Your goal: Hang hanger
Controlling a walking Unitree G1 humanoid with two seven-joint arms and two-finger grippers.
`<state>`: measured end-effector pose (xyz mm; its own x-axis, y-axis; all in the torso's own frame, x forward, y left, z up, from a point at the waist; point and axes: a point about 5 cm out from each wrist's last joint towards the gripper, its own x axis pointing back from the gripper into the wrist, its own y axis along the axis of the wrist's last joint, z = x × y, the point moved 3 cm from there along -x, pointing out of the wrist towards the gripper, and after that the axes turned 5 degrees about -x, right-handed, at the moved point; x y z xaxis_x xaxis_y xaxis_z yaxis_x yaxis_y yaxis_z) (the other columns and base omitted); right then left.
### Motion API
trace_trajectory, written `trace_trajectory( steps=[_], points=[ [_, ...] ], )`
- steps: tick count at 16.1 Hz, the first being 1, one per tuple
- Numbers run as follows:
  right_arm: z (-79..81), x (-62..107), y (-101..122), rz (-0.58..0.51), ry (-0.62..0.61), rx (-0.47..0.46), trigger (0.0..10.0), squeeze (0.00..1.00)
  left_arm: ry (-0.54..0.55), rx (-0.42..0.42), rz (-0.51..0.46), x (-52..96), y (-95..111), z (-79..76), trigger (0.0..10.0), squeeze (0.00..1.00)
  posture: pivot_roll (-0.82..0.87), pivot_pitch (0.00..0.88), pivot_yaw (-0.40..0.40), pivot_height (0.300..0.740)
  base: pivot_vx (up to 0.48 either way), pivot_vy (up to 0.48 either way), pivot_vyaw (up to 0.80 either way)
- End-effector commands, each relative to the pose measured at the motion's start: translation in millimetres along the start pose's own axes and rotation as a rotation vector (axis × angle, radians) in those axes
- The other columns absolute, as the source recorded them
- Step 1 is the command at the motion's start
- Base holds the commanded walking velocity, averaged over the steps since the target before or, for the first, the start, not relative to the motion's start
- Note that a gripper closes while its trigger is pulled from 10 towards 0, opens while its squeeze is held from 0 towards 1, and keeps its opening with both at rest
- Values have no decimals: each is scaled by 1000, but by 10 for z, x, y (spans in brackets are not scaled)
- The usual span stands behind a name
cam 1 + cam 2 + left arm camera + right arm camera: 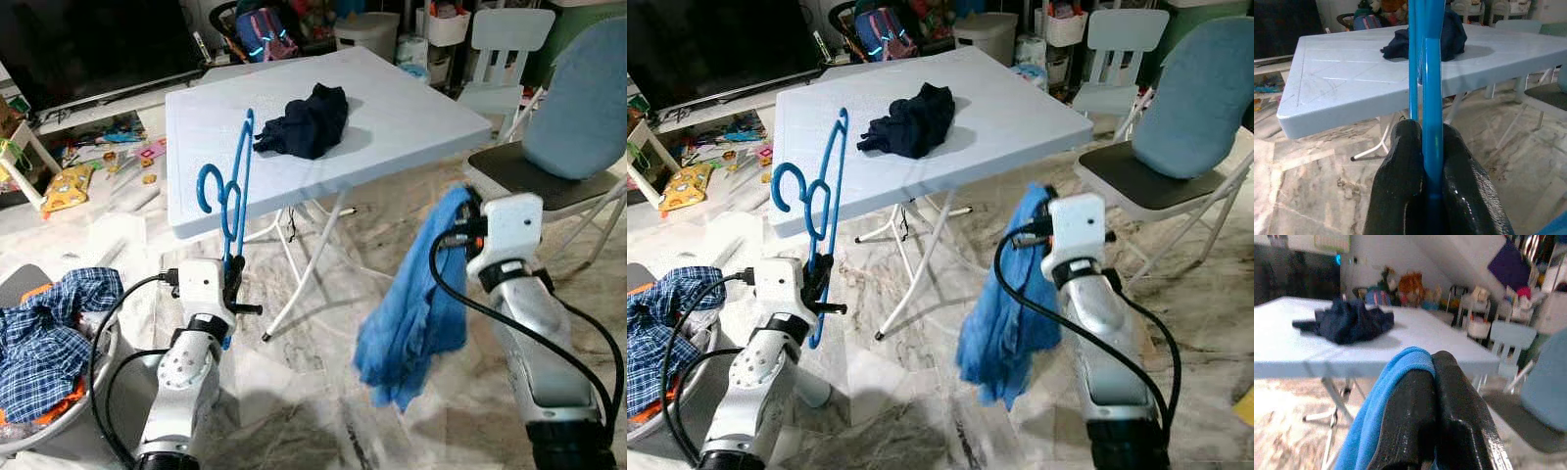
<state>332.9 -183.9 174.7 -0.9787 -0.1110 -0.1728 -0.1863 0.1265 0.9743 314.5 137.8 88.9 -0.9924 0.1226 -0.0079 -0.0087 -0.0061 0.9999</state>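
A blue plastic hanger [230, 191] stands upright in front of the white folding table [392, 127], hook to the left. My left gripper [233, 279] is shut on its lower bar; the left wrist view has the hanger [1431, 98] pinched between the black fingers [1403, 176]. My right gripper [468, 220] is shut on a blue cloth [416, 304] that hangs down limp over the floor, level with the table's near right corner. The cloth [1386, 396] drapes over the right fingers [1449, 406]. A dark navy garment [309, 119] lies crumpled on the tabletop.
A basket [108, 367] with a plaid shirt [49, 328] sits at my lower left. A folding chair [568, 147] with a blue cushion stands to the right. Toys litter the floor at the far left, near a TV [98, 44]. A white child's chair [505, 49] is behind the table.
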Motion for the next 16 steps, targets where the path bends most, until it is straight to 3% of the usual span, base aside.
trace_trajectory(
  steps=[1,5,9,11,12,16],
  points=[
    [22,-7,137,-37,12,10,10000,0,24,2,-58,-40,166,57,10000,0,-252,0,159,740,0,0,0],
    [109,-20,138,-24,28,46,10000,0,21,5,-86,-89,257,31,10000,0,-256,0,160,740,0,0,0],
    [200,-11,216,-56,95,-34,10000,0,15,15,-92,-97,278,10,10000,0,-267,0,158,740,0,0,0],
    [185,24,162,-28,103,-1,10000,0,6,21,-103,-115,308,-42,10000,0,-268,0,150,740,257,0,0],
    [196,25,166,-24,127,-45,10000,0,8,27,-109,-128,324,-52,10000,0,-273,0,146,740,270,0,0],
    [182,-16,228,-48,144,-70,10000,0,8,44,-149,-156,435,-96,10000,0,-253,0,135,740,309,0,0]
  ],
)
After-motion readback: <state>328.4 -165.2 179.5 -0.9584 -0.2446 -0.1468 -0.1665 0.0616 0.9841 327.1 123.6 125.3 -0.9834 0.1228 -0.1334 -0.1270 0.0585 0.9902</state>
